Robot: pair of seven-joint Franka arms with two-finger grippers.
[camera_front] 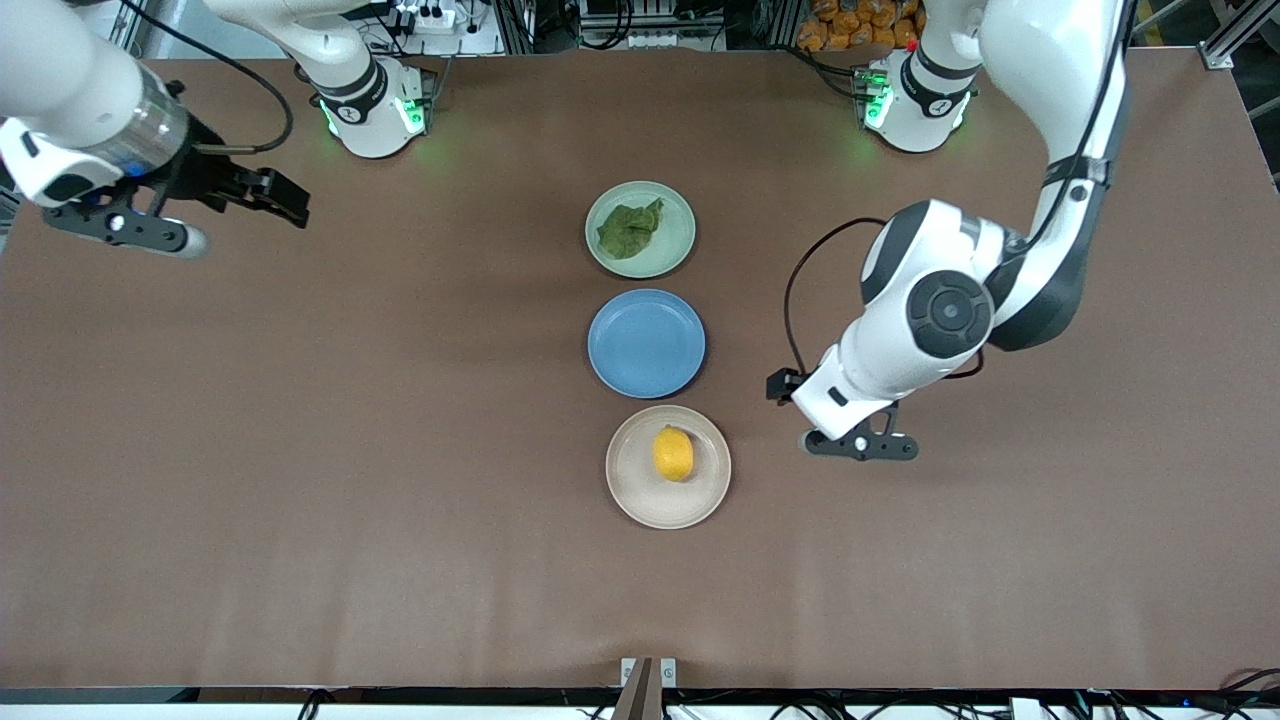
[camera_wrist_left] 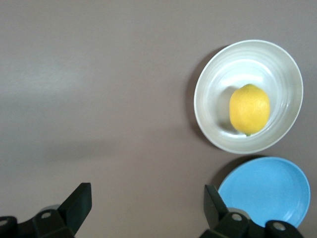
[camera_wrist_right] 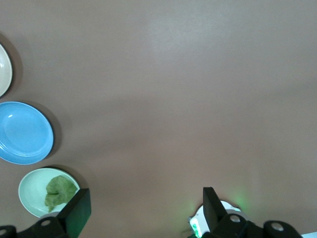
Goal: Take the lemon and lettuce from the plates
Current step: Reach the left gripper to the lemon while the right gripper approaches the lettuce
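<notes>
Brown table (camera_front: 300,450); lemon (camera_front: 673,454) seemingly lengthwise toward front camera; both end effectors released.

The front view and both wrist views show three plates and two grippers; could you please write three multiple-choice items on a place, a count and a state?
1. The small oval yellow lemon lies on: A) the beige-cream plate B) the blue plate C) the brown table
2. Plates in the row: A) two B) three C) four
3. The left gripper is: A) shut on the lemon B) open over bare table C) shut, empty

Key: 1 A, lemon sits inside that plate's rim. 2 B, the pale mint green plate makes three. 3 B, its fingers stand wide apart, holding nothing.
</notes>
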